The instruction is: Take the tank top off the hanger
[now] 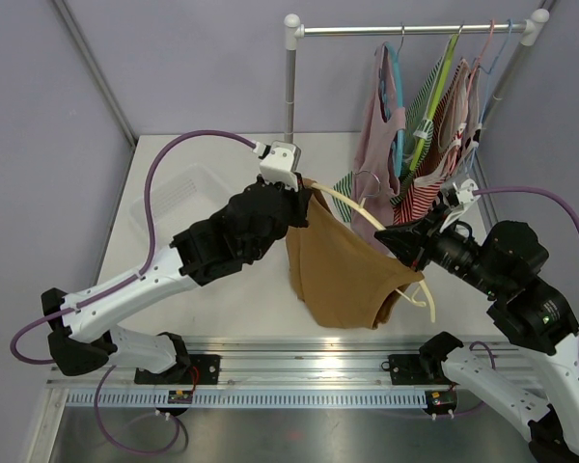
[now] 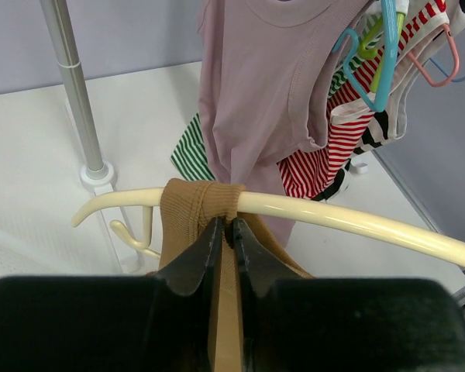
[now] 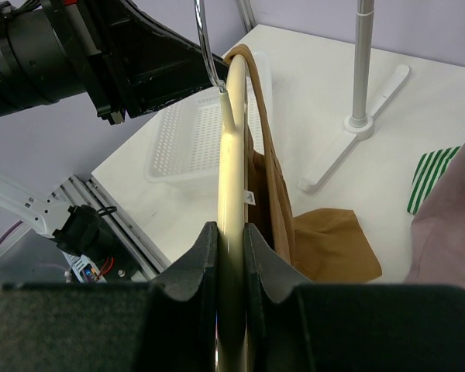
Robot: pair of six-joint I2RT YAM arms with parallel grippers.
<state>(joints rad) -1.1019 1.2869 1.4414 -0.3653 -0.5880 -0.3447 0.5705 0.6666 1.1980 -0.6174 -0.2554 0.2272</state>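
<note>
A tan tank top (image 1: 343,270) hangs from a cream hanger (image 1: 352,208) held above the table. My left gripper (image 1: 302,201) is shut on the tank top's strap (image 2: 201,203) where it wraps over the hanger's arm (image 2: 349,221). My right gripper (image 1: 398,241) is shut on the hanger's other arm (image 3: 232,201). In the right wrist view the tan cloth (image 3: 275,201) drapes beside the hanger and hangs above the table (image 3: 333,248). The metal hook (image 3: 205,46) shows at the hanger's middle.
A clothes rail (image 1: 410,29) at the back right holds several garments on coloured hangers, a pink top (image 2: 263,93) and striped ones (image 2: 349,132) among them. Its pole (image 2: 74,85) and base stand on the table. A white mesh basket (image 1: 179,198) sits at the left.
</note>
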